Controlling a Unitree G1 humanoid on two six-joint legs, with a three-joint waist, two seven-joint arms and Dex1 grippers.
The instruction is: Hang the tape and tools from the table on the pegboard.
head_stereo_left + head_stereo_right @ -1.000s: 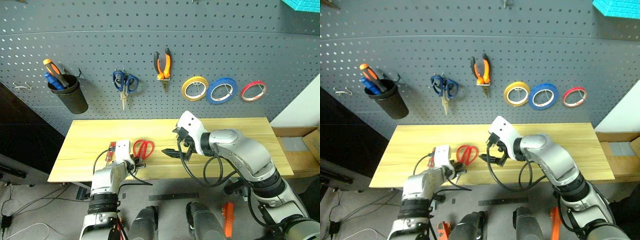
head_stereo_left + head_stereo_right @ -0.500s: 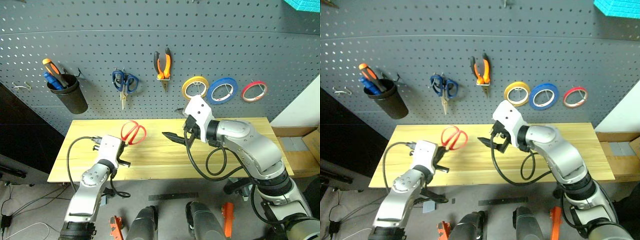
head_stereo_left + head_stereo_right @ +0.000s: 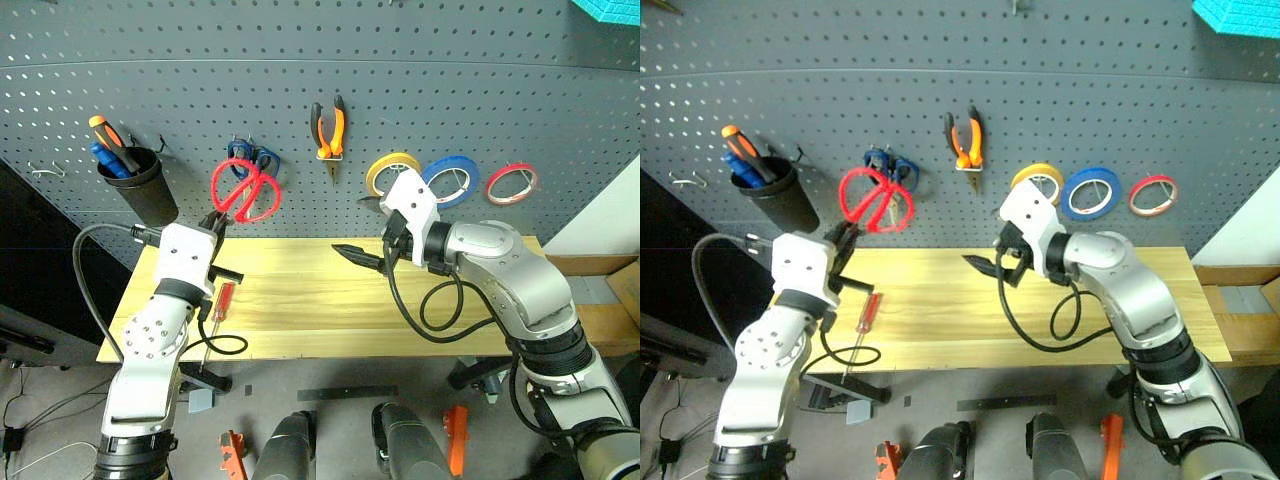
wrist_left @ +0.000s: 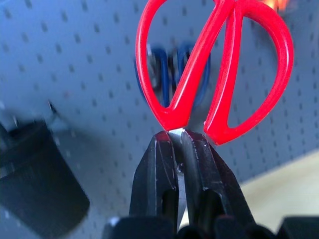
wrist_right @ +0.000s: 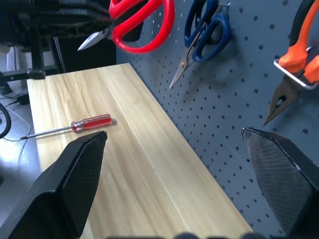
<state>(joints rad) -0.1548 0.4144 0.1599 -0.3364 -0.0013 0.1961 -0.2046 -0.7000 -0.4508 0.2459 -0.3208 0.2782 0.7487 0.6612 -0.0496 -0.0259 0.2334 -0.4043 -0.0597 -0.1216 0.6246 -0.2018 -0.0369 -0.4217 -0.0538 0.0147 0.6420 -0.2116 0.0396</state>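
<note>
Two pairs of scissors are in sight: the red scissors [image 3: 243, 192] are held up in front of the pegboard [image 3: 300, 90], loops upward, with the left end effector [image 4: 180, 149] clenched on their blades, and the blue scissors [image 3: 250, 158] hang on the board just behind them. One screwdriver [image 3: 222, 305] with a red handle lies on the table [image 3: 330, 300] near its left front corner, close beside the left arm. One pair of pliers [image 3: 329, 128] with orange and black handles hangs on the board to the right of the scissors. Three rings of tape hang in a row further right: a yellow ring [image 3: 385, 172], the blue tape [image 3: 455, 178] and a red ring [image 3: 512, 183]. One black cup [image 3: 140, 185] hangs at the left of the board with two tool handles sticking out of it, one orange and black, one blue. The right end effector [image 3: 360, 255] hovers over the middle of the table, released, its fingers spread wide with nothing between them.
</note>
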